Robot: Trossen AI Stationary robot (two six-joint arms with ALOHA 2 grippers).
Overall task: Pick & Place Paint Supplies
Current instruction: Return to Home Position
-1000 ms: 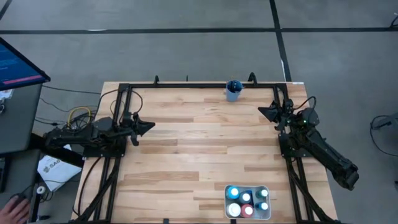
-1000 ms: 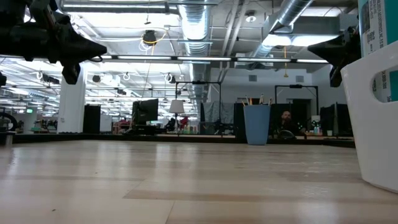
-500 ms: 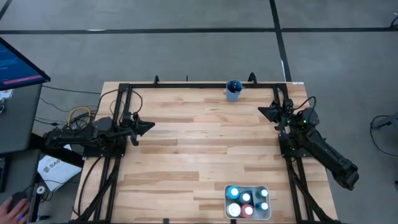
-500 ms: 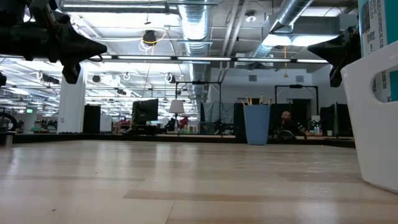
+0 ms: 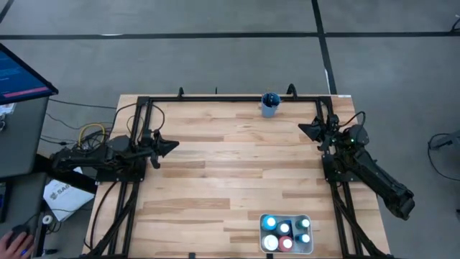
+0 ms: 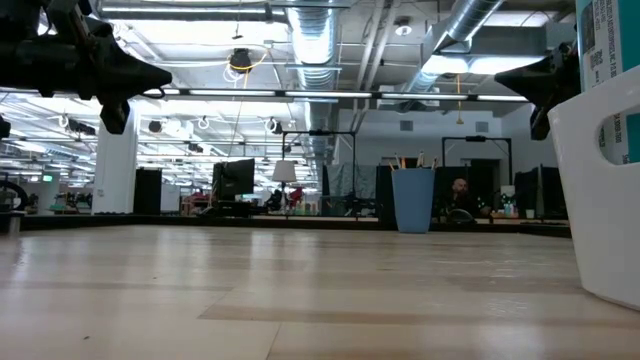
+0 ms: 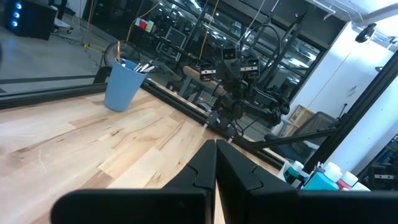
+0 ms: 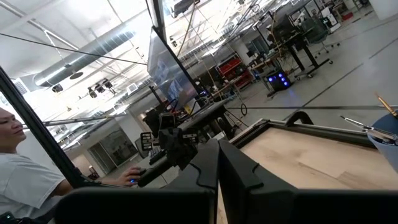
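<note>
Plainly, both arms rest folded at the left and right edges of the tabletop [image 5: 230,173], the left gripper [image 5: 172,146] and right gripper [image 5: 303,128] each clenched on nothing, so the likeliest slip I judge is the right arm swinging toward the far edge and tipping the blue cup [image 5: 269,105] with the paintbrushes [image 6: 412,160] standing in it. Pale planks run from that cup to the white tray [image 5: 286,216] by the near right corner, where the paint bottles [image 5: 270,224] stand; beyond are ducts, lamps, desks and a person [image 8: 18,174]
</note>
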